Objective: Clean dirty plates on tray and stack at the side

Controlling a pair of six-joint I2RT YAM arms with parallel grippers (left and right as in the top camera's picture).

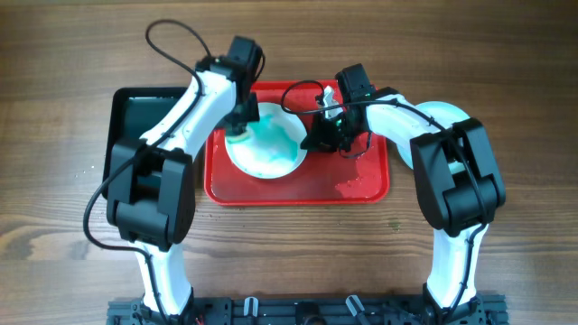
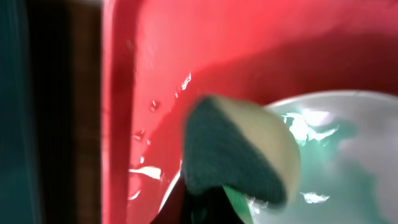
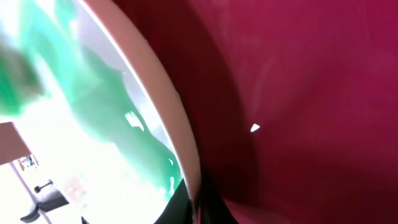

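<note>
One round plate (image 1: 271, 149) with a teal-green smear sits on the red tray (image 1: 298, 188). My left gripper (image 1: 242, 126) is shut on a sponge (image 2: 236, 149), dark green on one side and pale yellow on the other. The sponge is pressed on the plate's left rim (image 2: 348, 149). My right gripper (image 1: 318, 135) is shut on the plate's right rim (image 3: 168, 106), with the fingertips (image 3: 205, 208) pinching the edge. A pale aqua round shape (image 1: 442, 113), possibly another plate, lies right of the tray, mostly hidden under my right arm.
A smaller black tray (image 1: 131, 126) lies against the red tray's left side and also shows in the left wrist view (image 2: 15, 93). Water drops (image 1: 357, 185) lie on the red tray's front right. The wet tray floor (image 2: 155, 62) shows beside the sponge.
</note>
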